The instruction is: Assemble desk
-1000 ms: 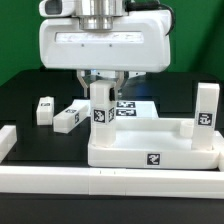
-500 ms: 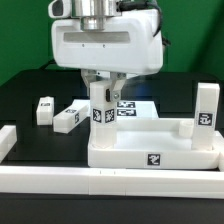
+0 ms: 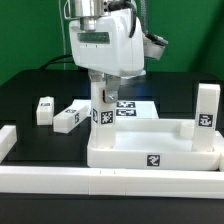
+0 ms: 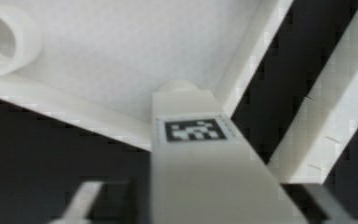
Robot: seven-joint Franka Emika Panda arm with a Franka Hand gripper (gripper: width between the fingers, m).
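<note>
gripper (image 3: pixel 104 92) letting go of an upright leg (image 3: pixel 101 115), at the tabletop (image 3: pixel 150 157) corner on the exterior view's left, another leg (image 3: pixel 206 108) standing on the right

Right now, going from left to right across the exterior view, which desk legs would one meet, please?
lying loose leg → lying loose leg → leg being let go → right-hand leg

Blurred, cropped grip
In the wrist view the blurred fingers (image 4: pixel 83 205) run off the edge beside the leg (image 4: pixel 202 150), contact unclear; in the exterior view the leg hides part of the marker board (image 3: pixel 132 108).
</note>
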